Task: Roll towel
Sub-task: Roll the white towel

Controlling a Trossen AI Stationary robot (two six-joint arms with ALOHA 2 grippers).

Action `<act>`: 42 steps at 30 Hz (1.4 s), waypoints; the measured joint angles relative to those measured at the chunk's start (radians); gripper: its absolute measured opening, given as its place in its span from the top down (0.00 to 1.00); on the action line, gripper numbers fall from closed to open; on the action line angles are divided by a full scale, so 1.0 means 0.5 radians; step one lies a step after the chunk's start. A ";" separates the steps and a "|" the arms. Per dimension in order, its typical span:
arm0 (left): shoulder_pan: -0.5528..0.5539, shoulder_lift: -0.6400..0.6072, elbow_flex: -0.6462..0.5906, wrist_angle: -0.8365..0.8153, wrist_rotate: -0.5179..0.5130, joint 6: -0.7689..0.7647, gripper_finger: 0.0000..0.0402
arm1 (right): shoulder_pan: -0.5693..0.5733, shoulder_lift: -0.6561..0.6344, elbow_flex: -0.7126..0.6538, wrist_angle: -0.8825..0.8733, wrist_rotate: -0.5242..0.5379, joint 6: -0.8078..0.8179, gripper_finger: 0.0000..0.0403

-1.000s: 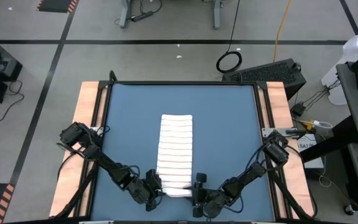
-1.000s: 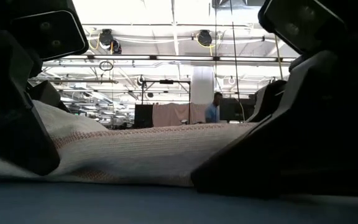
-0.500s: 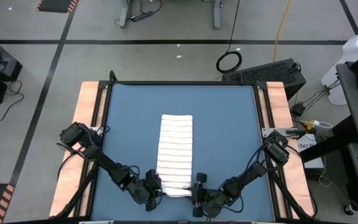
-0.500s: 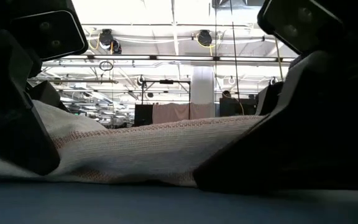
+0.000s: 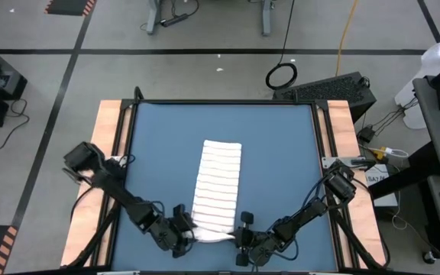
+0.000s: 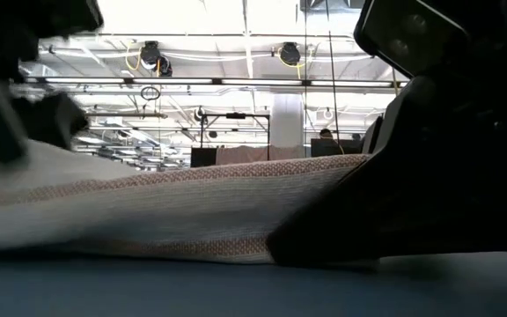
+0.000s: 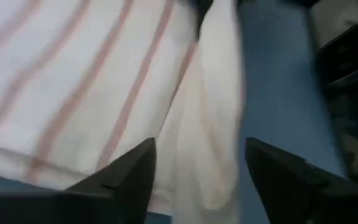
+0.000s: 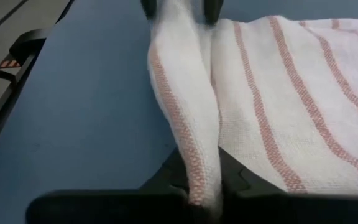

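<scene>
High view: the towel [image 5: 218, 187] lies as a long folded strip down the middle of the blue table [image 5: 159, 153], its near end lifted into a small fold between my two claws. My left gripper [image 5: 180, 233] sits at the fold's left corner, my right gripper [image 5: 243, 238] at its right corner, both close to the table's near edge. Beyond the table: a black cable coil [image 5: 281, 76] on the floor and a dark keyboard-like unit [image 5: 334, 90] by the far right corner. Nothing lies on the cloth ahead.

Low view: the towel [image 6: 165, 211] rises as a low ridge across the frame with reddish woven bands; dark arm housing [image 6: 429, 176] blocks the right side.

Left wrist view: my fingers [image 7: 123, 177] stand apart, the cloth edge [image 7: 210, 124] running between them; whether they pinch it, I cannot tell.

Right wrist view: my fingers [image 8: 179, 180] are closed narrow on a raised fold of towel [image 8: 185, 112].
</scene>
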 joint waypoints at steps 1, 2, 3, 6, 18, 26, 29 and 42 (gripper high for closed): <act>-0.007 -0.050 0.001 -0.032 -0.026 0.007 0.35 | 0.000 0.000 0.000 0.000 -0.003 0.007 0.95; -0.023 -0.105 0.002 -0.073 -0.070 0.032 0.33 | 0.000 0.000 -0.001 -0.002 -0.003 0.015 0.95; -0.044 -0.150 0.001 -0.093 -0.132 0.067 0.31 | 0.000 0.000 -0.001 -0.003 -0.004 0.021 0.95; -0.142 -0.216 0.004 0.011 -0.354 0.243 0.28 | 0.001 0.003 -0.001 -0.007 0.015 0.041 0.96; -0.414 0.317 0.007 0.943 -0.801 1.051 0.28 | -0.043 0.003 -0.003 -0.027 0.000 0.215 0.96; -0.416 0.528 0.007 0.931 -0.997 0.895 0.28 | -0.044 0.005 -0.005 -0.027 0.001 0.281 0.96; -0.413 0.535 0.008 0.912 -0.995 0.896 0.28 | -0.046 0.005 -0.005 -0.024 0.001 0.283 0.96; -0.308 0.535 0.008 0.727 -0.805 0.766 0.31 | -0.047 0.005 -0.006 -0.012 0.001 0.321 0.97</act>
